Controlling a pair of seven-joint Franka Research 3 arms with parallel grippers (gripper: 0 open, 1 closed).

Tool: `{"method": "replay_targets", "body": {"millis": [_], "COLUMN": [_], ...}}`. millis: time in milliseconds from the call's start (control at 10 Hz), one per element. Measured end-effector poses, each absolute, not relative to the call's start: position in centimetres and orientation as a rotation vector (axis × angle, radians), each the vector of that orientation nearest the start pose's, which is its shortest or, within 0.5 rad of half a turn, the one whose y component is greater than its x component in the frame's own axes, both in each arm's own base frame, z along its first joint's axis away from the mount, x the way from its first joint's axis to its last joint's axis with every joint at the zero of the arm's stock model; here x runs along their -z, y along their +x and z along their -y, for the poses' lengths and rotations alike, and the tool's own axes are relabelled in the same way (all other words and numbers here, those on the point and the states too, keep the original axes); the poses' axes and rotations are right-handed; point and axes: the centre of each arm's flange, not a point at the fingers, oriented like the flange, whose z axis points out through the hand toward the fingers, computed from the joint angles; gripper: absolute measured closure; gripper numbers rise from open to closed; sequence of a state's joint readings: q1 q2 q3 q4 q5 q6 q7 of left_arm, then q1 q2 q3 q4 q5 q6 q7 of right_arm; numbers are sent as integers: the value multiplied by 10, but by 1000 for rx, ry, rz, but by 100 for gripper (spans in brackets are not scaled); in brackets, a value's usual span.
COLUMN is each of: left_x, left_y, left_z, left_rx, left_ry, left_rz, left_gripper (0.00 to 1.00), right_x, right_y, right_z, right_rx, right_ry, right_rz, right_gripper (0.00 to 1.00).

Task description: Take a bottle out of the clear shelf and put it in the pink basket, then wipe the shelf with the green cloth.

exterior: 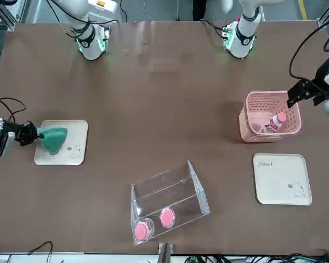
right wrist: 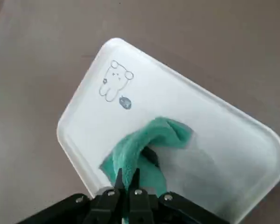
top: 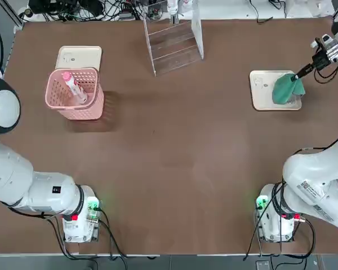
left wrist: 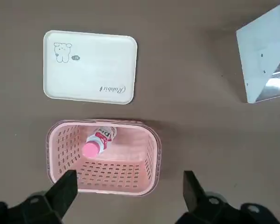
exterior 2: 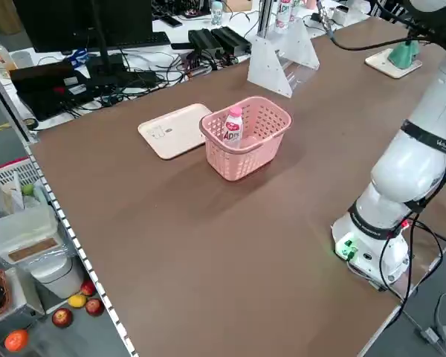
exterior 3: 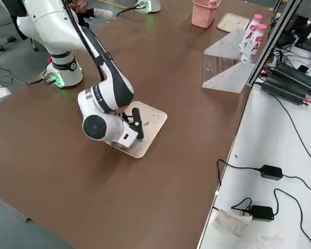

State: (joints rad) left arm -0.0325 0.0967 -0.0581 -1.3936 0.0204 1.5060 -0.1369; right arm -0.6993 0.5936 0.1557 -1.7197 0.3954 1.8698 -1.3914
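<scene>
The pink-and-white bottle [top: 74, 88] lies inside the pink basket [top: 93, 107], its cap up against one wall [left wrist: 97, 142]. My left gripper [left wrist: 128, 191] hovers open above the basket's edge [exterior: 292, 100], holding nothing. The clear shelf [top: 174, 39] stands at the table's far middle with two pink-capped bottles [exterior: 155, 223] still in it. At the right, my right gripper [top: 301, 72] is shut on the green cloth [top: 285, 89]. The cloth is pinched into a bunch [right wrist: 149, 149] over a cream tray [top: 262, 93].
A second cream tray [top: 79, 56] lies just behind the basket. Cables and boxes line the far edge behind the shelf. Both arm bases [top: 79, 216] sit at the near edge. Bare brown table spreads between the basket, the shelf and the right tray.
</scene>
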Motion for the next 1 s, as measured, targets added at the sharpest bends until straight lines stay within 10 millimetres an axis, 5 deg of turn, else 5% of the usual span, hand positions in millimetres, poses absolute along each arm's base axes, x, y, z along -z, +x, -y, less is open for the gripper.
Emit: {"method": "replay_targets", "body": {"millis": [700, 800, 1000], "left_x": [-648, -648, -648], "left_y": [577, 577, 577], "left_z": [44, 43, 43], "left_rx": [29, 29, 29], "left_ry": [-3127, -3127, -3127], "left_rz": [87, 90, 90], "left_gripper": [0, 0, 0], "right_x": [-211, -211, -211], "right_y": [543, 543, 544], "right_z": [324, 324, 324], "right_rx": [193, 194, 195], "right_ry": [-2454, -2455, -2455], "right_rz": [911, 912, 912], "right_gripper": [93, 87, 58]}}
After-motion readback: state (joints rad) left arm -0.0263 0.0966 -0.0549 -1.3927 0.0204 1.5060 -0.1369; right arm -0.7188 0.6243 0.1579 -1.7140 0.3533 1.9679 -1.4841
